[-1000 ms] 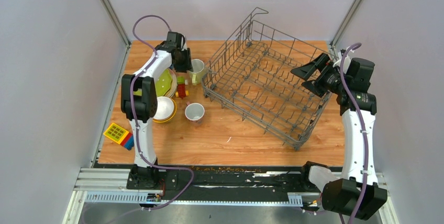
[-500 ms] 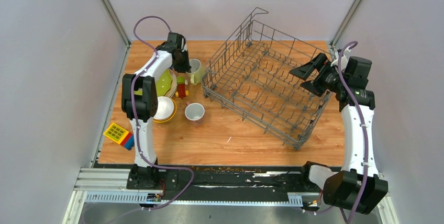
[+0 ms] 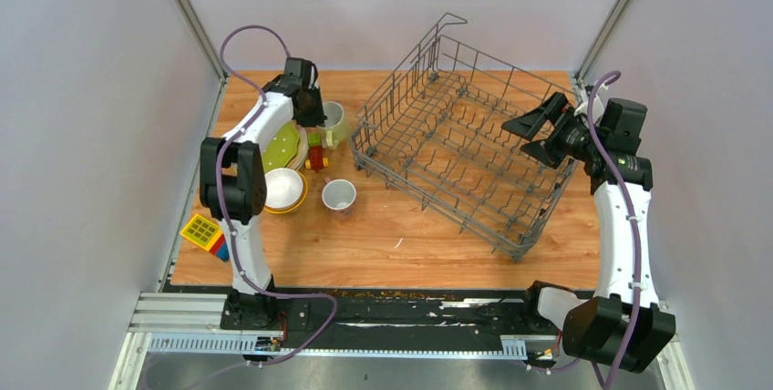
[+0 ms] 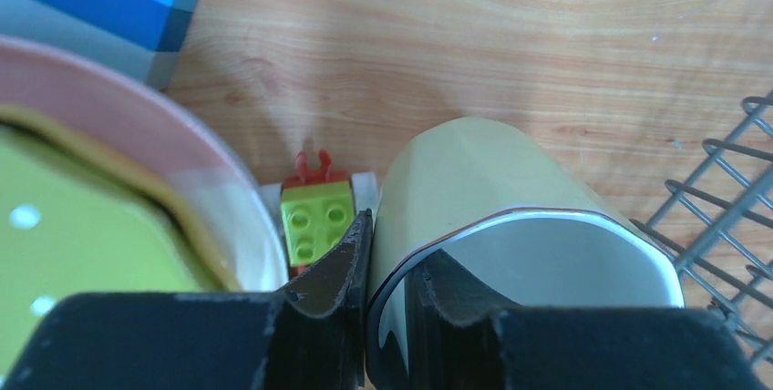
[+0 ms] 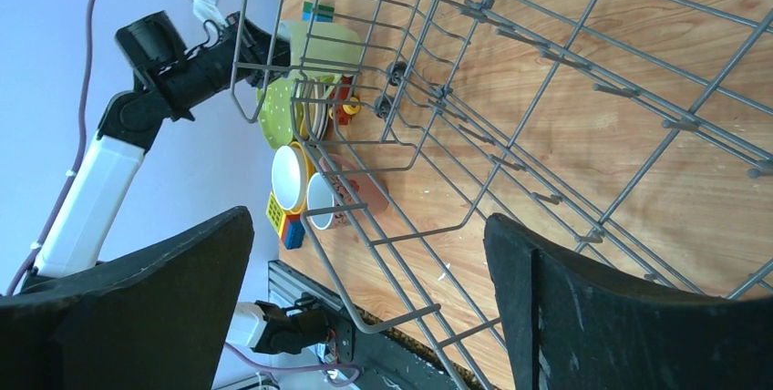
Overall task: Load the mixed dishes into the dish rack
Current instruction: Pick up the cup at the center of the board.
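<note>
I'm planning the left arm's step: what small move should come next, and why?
Probably lift straight up: the left gripper pinches the pale-green mug by its rim, one finger inside, with a toy block close beside it and the dish rack nearby.

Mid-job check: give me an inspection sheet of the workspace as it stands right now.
Surface: wooden table, small pale specks near the front.
Job's things: dish rack holds no dishes; pale-green mug beside its left end; pink mug, white bowl and dotted green plate on the table's left.
Clutter: toy blocks by the plate; yellow block near the left edge.
Grippers: left gripper shut on pale-green mug's rim, one finger inside; right gripper open over the rack's right side.
Cables: purple cable on each arm, no snag seen.
Surroundings: grey walls; nothing else seen.
</note>
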